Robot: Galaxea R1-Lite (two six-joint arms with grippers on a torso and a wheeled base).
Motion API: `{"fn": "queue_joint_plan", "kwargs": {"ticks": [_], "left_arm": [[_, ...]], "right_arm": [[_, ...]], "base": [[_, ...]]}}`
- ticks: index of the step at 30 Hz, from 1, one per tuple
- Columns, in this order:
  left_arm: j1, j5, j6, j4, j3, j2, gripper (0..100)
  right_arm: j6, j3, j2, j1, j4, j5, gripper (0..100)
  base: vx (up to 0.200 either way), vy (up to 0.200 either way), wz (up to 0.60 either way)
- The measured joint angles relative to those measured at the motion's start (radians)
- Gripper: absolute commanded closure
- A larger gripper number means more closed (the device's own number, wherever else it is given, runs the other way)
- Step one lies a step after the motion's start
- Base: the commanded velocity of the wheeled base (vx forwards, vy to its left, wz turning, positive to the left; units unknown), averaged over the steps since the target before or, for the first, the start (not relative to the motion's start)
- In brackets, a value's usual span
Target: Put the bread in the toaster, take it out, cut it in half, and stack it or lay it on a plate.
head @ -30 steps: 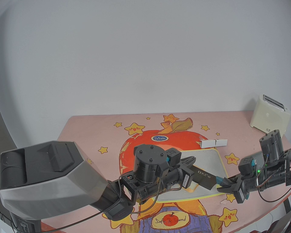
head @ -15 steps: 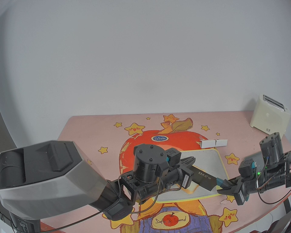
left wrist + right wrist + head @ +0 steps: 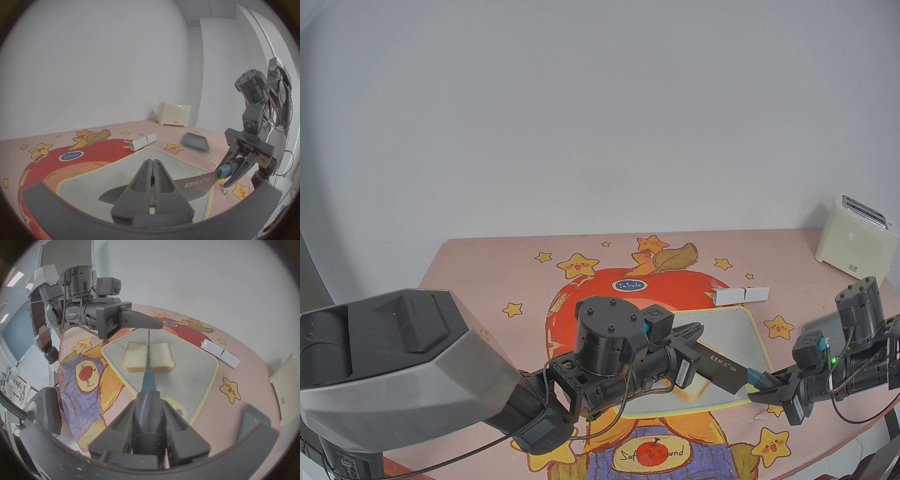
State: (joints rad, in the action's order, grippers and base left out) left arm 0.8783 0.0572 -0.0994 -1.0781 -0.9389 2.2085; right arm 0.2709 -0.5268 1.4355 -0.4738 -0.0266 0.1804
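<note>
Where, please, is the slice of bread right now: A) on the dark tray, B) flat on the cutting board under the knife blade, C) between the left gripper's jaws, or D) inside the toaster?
B: in the right wrist view the bread lies flat on the cutting board, and the knife held by the right gripper runs across its middle.
</note>
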Motion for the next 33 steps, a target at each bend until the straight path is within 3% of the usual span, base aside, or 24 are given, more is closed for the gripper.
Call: {"fn": "queue_joint_plan", "kwargs": {"ticks": [4, 11, 19, 28, 33], "left_arm": [[0.0, 0.0, 0.0, -0.001, -0.001, 0.0, 100], [0.001, 0.001, 0.0, -0.002, -0.003, 0.0, 100], [0.0, 0.0, 0.0, -0.002, -0.002, 0.0, 100], [0.001, 0.001, 0.0, -0.003, -0.002, -0.001, 100], [0.001, 0.0, 0.0, 0.0, -0.003, 0.0, 100]], "right_arm": [[0.0, -0.017, 0.002, 0.0, 0.001, 0.0, 100], [0.001, 0.047, 0.005, 0.001, -0.03, 0.001, 100], [-0.001, -0.032, 0.007, 0.0, 0.002, 0.0, 100], [0.0, 0.041, 0.014, 0.002, -0.033, 0.001, 100], [-0.001, -0.007, 0.011, 0.001, -0.009, 0.001, 100]], "base": [[0.0, 0.0, 0.0], [0.0, 0.0, 0.0], [0.0, 0.0, 0.0], [0.0, 0.0, 0.0], [0.0, 0.0, 0.0]]}}
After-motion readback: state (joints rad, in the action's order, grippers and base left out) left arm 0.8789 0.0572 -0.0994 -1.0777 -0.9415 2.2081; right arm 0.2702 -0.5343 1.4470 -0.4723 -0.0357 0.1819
